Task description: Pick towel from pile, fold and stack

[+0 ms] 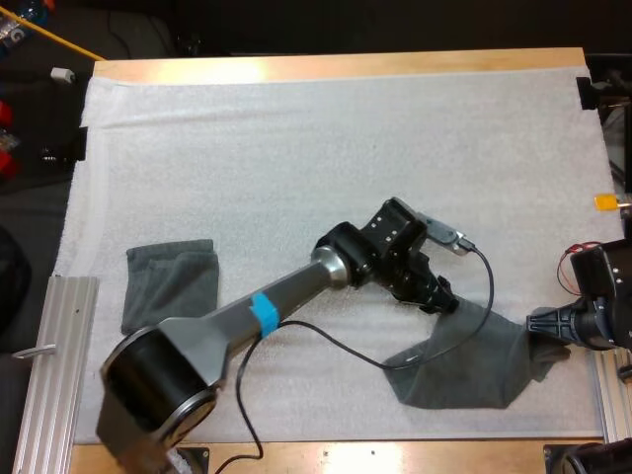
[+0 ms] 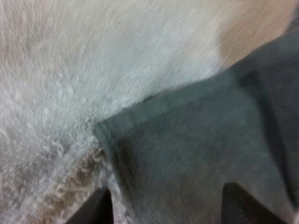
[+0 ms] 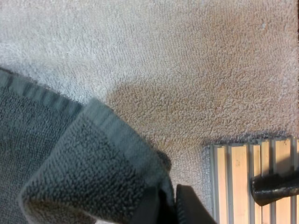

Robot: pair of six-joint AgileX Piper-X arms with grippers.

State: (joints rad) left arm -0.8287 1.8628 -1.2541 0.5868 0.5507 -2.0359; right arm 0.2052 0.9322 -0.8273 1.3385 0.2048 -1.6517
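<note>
Jaws stood apart on your left gripper (image 1: 444,299) above a corner of the towel (image 1: 474,365), right gripper (image 1: 535,324) clamped on its edge (you'd best have pinched low and square).

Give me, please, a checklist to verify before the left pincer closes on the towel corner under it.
1. Left pincer open, one jaw on each side of the corner: ok.
2. Right pincer shut on the other end of the towel: ok.
3. Corner lies as a single layer on the white mat: cannot tell.
4. Towel flat between both pincers: not ok, it is bunched and folded over near the right pincer.
5. Folded towel lies apart from the working area: ok.
</note>
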